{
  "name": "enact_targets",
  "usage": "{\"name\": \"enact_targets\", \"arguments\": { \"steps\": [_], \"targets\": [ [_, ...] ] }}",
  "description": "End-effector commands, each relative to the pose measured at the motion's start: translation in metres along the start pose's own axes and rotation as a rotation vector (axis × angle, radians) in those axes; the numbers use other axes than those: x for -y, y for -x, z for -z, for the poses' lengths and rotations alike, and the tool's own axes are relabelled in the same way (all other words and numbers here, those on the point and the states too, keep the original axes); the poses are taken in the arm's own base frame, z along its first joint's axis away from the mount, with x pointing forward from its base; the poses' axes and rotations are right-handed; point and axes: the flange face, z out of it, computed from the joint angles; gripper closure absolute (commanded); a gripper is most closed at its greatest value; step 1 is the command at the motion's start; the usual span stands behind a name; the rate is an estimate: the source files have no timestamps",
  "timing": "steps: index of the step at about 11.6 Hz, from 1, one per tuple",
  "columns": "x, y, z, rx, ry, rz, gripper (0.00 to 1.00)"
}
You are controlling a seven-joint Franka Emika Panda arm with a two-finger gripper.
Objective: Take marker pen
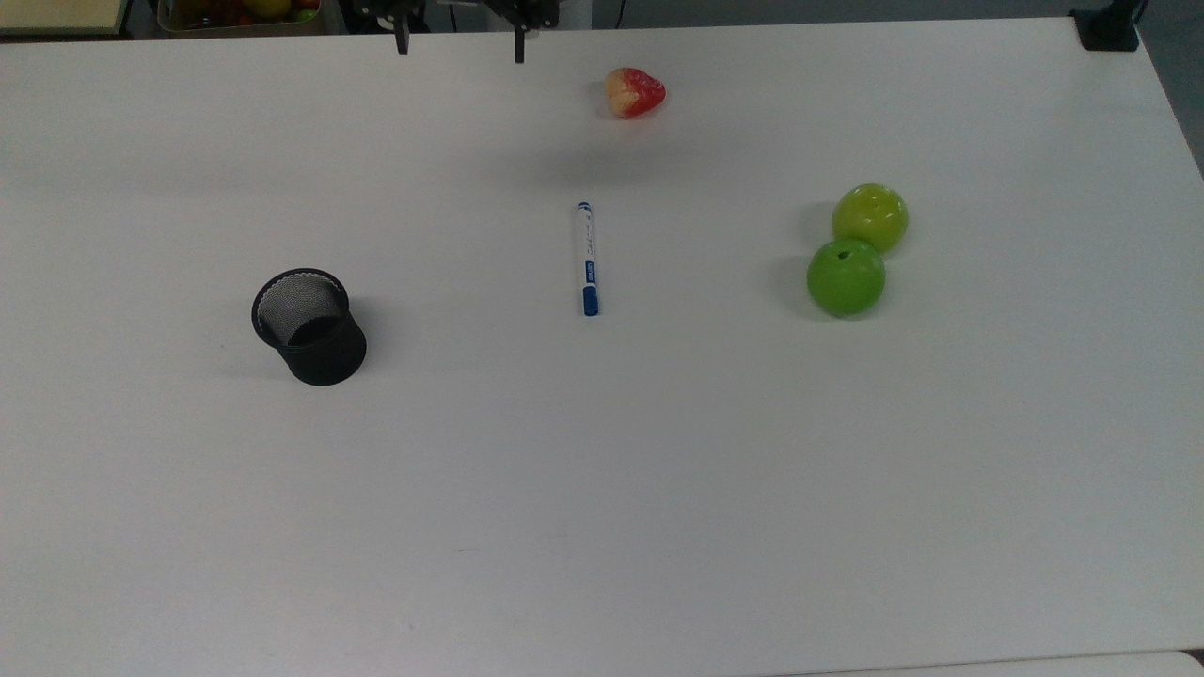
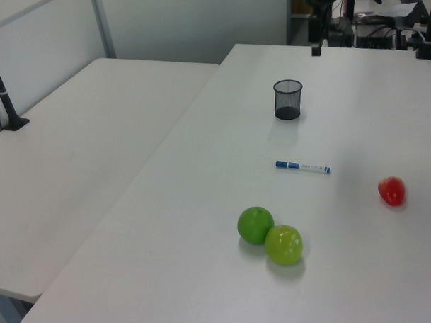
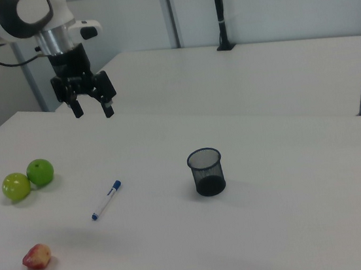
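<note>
— Where's the pen right now?

— The marker pen lies flat on the white table, roughly mid-table, nothing touching it. In the top view its blue cap points toward the bottom edge and the small blue tip toward the top.

— And the arm?

— Up in the air, well apart from the pen. In the right view the gripper hangs high above the table, over toward the right view's left, fingers spread wide with nothing between them. In the top view just the two fingertips poke in at the top edge.

— What else is on the table?

— A black mesh cup, upright, off to the top view's left of the pen. Two green apples on the top view's right, touching each other; the paler, yellower one sits farther up. And a red and yellow fruit near the top edge, above the pen and slightly to its right.

— Is the cup close to the pen?

— No, well apart. In the left view the cup stands beyond the pen, with the apples nearer the camera.
</note>
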Motion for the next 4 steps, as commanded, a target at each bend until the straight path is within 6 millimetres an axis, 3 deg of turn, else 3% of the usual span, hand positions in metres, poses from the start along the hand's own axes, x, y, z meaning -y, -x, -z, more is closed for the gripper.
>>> {"name": "enact_targets", "arguments": {
  "steps": [1,4],
  "targets": [
    [-0.0117,0.0170,0.0072,0.009,-0.017,-0.018,0.00],
    [-0.0118,0.0171,0.0071,0.011,-0.015,-0.031,0.00]
  ]
}}
